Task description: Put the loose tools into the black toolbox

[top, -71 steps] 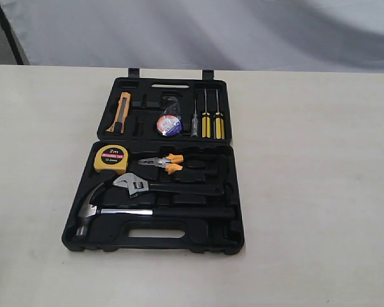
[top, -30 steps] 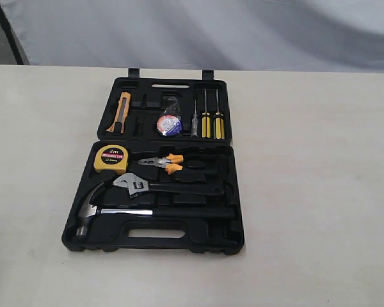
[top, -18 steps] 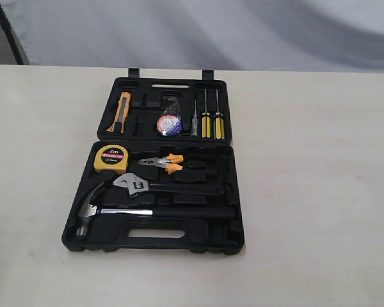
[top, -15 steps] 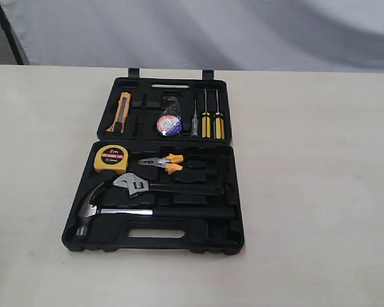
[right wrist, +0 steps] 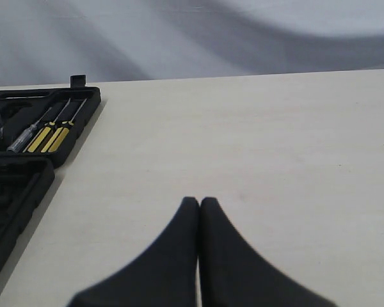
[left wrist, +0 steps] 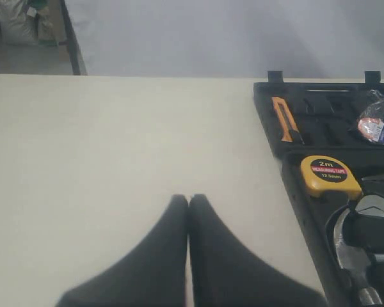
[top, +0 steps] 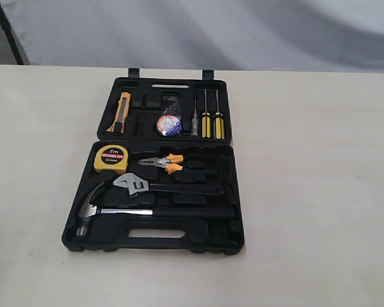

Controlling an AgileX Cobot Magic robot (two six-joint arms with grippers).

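Observation:
The black toolbox (top: 233,192) lies open on the table, both halves flat. In its near half the claw hammer (top: 115,213) rests along the front, with the adjustable wrench (top: 160,187) just behind it. The plastic-wrapped tape roll (top: 169,124) sits in the far half. My left gripper (left wrist: 189,199) is shut with nothing in it, over bare table beside the toolbox (left wrist: 293,176). My right gripper (right wrist: 200,202) is shut and empty too, over bare table on the other side of the toolbox (right wrist: 32,185). Neither gripper shows in the exterior view.
A yellow tape measure (top: 111,158) and orange-handled pliers (top: 163,163) lie in the near half. An orange utility knife (top: 120,111) and three screwdrivers (top: 206,118) sit in the far half. The cream table (top: 320,179) spreads wide on both sides.

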